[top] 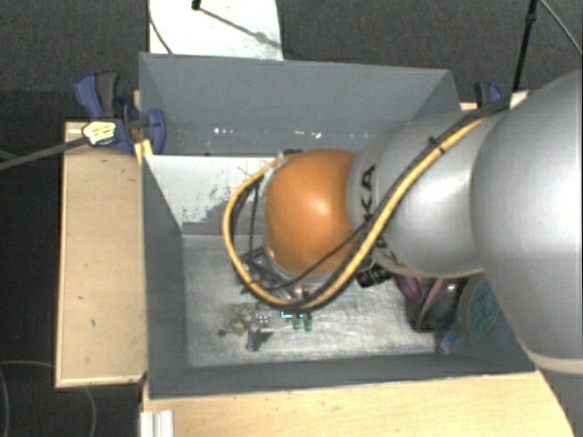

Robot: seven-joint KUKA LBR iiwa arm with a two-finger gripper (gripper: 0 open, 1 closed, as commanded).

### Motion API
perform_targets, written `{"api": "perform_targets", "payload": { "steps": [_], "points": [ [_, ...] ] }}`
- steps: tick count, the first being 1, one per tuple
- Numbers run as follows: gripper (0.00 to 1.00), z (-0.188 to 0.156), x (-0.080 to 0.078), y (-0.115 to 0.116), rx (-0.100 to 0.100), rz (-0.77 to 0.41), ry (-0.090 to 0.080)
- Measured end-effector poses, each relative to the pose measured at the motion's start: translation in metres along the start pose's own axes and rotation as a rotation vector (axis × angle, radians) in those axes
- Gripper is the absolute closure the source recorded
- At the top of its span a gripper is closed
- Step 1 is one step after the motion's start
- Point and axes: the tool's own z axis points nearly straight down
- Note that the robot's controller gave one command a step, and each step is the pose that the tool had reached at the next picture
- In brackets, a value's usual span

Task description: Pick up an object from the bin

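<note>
Camera view: gripper [278, 311] low over small grey clutter [248, 324] on the bin [168, 271] floor, probably set for a grab; can't tell if it's clenched, orange cover [305, 212] blocks it.

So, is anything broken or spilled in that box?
Nothing stands out. A small heap of purple and teal things sits at the right of the bin, and the claw hangs low near the floor, left of it.

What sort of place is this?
Probably a lab bin-picking cell: a KUKA arm with an orange wrist cover reaches into a grey metal bin, with small loose things heaped at its right.
</note>
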Motion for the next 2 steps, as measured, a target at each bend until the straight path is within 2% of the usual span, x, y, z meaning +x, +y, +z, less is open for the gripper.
{"api": "perform_targets", "payload": {
  "steps": [1, 2],
  "points": [
    [0.00, 0.0719, -0.0122, -0.0183, -0.002, -0.042, -0.009],
    [1.00, 0.0672, -0.0143, -0.0168, -0.004, -0.037, -0.016]
  ]
}}
